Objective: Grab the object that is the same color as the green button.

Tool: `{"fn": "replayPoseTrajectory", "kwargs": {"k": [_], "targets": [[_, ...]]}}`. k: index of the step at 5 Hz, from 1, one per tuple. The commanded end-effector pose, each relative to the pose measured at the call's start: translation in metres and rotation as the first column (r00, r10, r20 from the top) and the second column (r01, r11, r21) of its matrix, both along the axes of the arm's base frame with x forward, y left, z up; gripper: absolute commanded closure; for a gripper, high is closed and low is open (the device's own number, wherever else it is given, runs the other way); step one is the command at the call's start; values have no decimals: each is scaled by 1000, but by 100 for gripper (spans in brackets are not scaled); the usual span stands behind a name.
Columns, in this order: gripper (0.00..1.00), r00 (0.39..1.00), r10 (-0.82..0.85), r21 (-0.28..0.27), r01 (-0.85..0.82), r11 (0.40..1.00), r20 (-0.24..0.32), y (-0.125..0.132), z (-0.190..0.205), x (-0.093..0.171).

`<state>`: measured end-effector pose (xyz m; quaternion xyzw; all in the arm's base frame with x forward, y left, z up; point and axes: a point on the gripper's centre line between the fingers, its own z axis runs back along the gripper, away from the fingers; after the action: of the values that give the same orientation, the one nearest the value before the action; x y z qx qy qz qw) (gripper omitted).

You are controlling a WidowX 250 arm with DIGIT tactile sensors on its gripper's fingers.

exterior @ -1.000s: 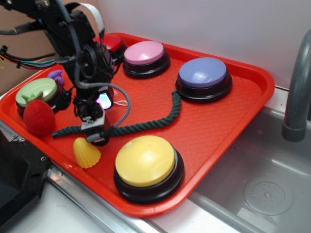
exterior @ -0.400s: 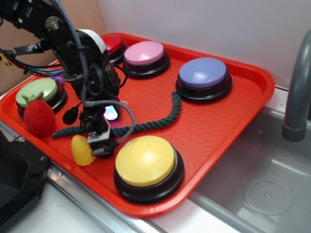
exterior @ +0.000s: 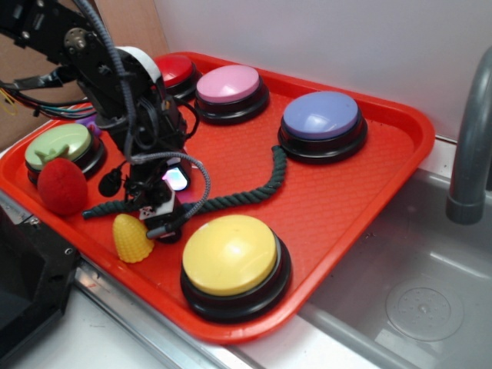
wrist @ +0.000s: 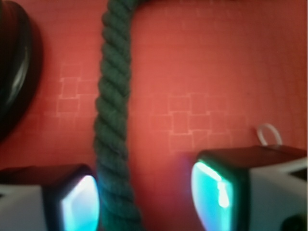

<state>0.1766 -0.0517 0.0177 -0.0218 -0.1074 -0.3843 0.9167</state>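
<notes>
The object, a long dark green twisted rope [exterior: 246, 194], lies across the red tray [exterior: 346, 192] from the purple button towards the strawberry. My gripper [exterior: 157, 219] is low over the rope's middle, just left of the yellow button. In the wrist view the rope [wrist: 113, 110] runs between the two lit fingers of my gripper [wrist: 147, 197], close beside the left one with a wide gap to the right one. The jaws are open and grip nothing. The pale green button [exterior: 60, 146] sits at the tray's left end.
A red plush strawberry [exterior: 61, 187] leans by the green button. A yellow toy [exterior: 132, 238] and a large yellow button [exterior: 231, 257] flank my gripper. Pink [exterior: 228, 84], purple [exterior: 321, 117] and red [exterior: 173, 71] buttons line the back. A sink [exterior: 415, 284] lies to the right.
My arm has moved slightly down, bringing the gripper lower over the rope beside the yellow toy. The rope has not moved.
</notes>
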Motion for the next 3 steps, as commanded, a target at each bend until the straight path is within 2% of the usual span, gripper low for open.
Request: {"fn": "replayPoseTrajectory", "kwargs": {"k": [1,3], "targets": [[100,1000,-1,4,1,1000,-9,0,-1,-1],[100,1000,21,17,-21,1000,-5,3,1,-1]]}}
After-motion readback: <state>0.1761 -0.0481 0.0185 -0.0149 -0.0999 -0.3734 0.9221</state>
